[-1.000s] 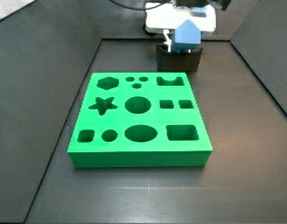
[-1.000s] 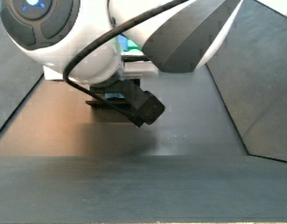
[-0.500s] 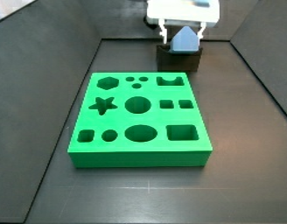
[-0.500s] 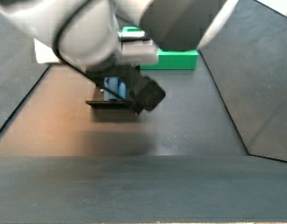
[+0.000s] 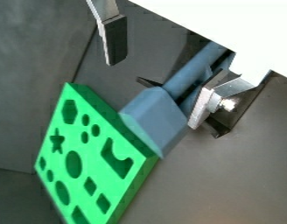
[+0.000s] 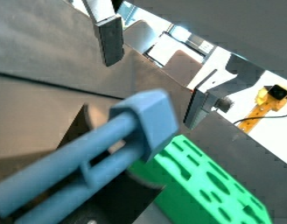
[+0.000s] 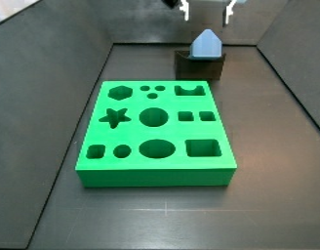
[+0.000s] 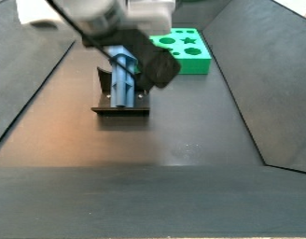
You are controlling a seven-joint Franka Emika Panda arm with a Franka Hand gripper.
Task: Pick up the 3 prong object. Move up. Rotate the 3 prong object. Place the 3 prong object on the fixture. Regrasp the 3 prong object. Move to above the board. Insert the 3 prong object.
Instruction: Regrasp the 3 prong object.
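Observation:
The blue-grey 3 prong object (image 7: 206, 42) rests tilted on the small dark fixture (image 7: 199, 66) behind the green board (image 7: 156, 132). In a side view the 3 prong object (image 8: 124, 79) leans back from the fixture (image 8: 122, 110) with nothing holding it. My gripper (image 7: 207, 8) hangs open just above it, at the upper edge of that view. In both wrist views the 3 prong object (image 5: 170, 105) (image 6: 105, 157) sits below the spread fingers (image 5: 113, 35) (image 6: 108, 39), touching neither one. The gripper (image 5: 161, 70) (image 6: 157, 68) holds nothing.
The board (image 5: 87, 157) (image 8: 183, 49) lies flat on the dark floor, close in front of the fixture, with star, hexagon, circle and square cut-outs. Sloping dark walls (image 7: 293, 88) enclose the floor on both sides. A dark wrist part (image 8: 156, 67) hangs beside the object.
The gripper has opened, let go of the 3 prong object and risen straight up. The object stays leaning on the fixture.

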